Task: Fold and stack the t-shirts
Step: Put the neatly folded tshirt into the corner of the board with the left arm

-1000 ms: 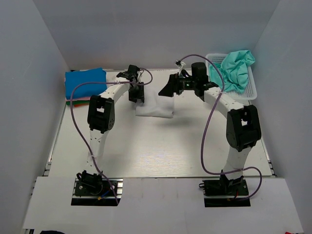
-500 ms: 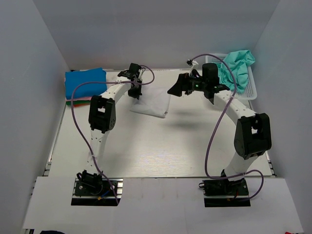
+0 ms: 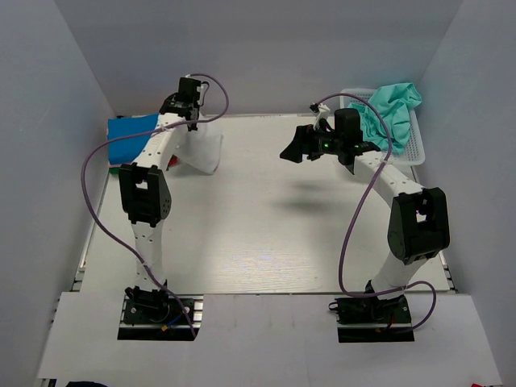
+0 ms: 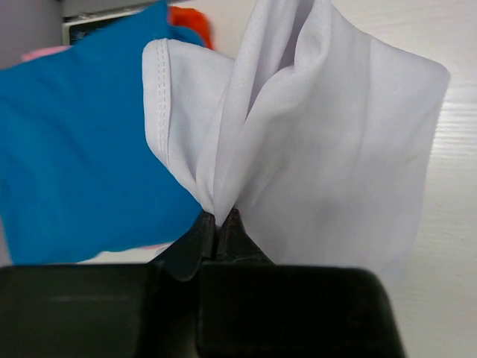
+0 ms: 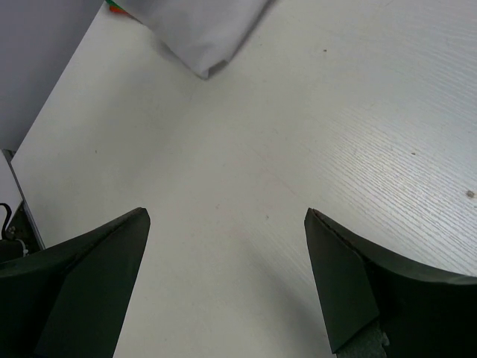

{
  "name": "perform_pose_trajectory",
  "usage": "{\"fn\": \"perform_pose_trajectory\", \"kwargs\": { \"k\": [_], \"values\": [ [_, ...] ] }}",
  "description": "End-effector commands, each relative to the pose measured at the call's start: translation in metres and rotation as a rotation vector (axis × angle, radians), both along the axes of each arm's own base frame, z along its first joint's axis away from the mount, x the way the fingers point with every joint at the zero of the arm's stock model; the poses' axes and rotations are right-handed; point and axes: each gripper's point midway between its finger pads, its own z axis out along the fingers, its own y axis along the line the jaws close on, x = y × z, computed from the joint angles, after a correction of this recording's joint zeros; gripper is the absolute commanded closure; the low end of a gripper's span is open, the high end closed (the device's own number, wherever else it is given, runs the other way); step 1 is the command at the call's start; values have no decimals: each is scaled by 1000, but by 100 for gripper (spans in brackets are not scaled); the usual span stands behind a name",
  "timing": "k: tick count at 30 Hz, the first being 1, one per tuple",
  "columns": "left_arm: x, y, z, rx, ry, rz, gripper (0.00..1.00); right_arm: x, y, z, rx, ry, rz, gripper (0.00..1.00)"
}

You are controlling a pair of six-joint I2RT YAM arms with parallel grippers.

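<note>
My left gripper (image 4: 220, 222) is shut on a pinched fold of the white t-shirt (image 4: 328, 149), which hangs lifted beside the folded stack. From above, the left gripper (image 3: 192, 122) holds the white t-shirt (image 3: 203, 149) at the far left, just right of the blue t-shirt (image 3: 129, 137) that tops the stack. Under the blue t-shirt (image 4: 74, 164), red (image 4: 190, 19) and pink (image 4: 41, 54) edges peek out. The right gripper (image 3: 292, 149) hovers open and holds nothing over the table's far middle. A crumpled teal-green t-shirt (image 3: 393, 109) lies in the basket.
A white mesh basket (image 3: 409, 149) stands at the far right corner. Grey walls close in the table on three sides. In the right wrist view the open gripper (image 5: 227, 216) looks down on bare tabletop, with the white t-shirt's corner (image 5: 197, 33) at the top.
The left gripper shut on the white t-shirt, lifted it and carried it left toward the blue stack. The right arm pulled back to the right and stayed open.
</note>
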Motion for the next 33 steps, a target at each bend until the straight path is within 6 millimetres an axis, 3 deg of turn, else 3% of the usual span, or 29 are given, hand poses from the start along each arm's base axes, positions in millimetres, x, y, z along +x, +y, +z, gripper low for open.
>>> {"fn": "perform_pose_trajectory", "kwargs": {
  "k": [1,5,8,14,15,16,23,29,33],
  "values": [
    [5,40,71,72,-138,59,100,2,0,29,13,-85,2,10],
    [8,73,95,107,-194,114,100,2,1,30,16,-86,7,10],
    [12,82,120,86,-251,96,100,3,1,31,22,-85,8,10],
    [8,90,148,48,-298,79,100,7,8,34,44,-77,30,10],
    [6,90,157,46,-317,80,100,13,-1,33,46,-75,13,10],
    [3,97,163,47,-329,91,100,11,7,29,45,-67,29,10],
    [-7,127,181,41,-362,145,100,13,17,37,78,-53,57,10],
    [-12,142,146,24,-286,185,100,20,23,38,100,-34,76,10],
    [-15,166,134,21,-271,244,100,24,25,37,98,-21,80,10]
  ]
}}
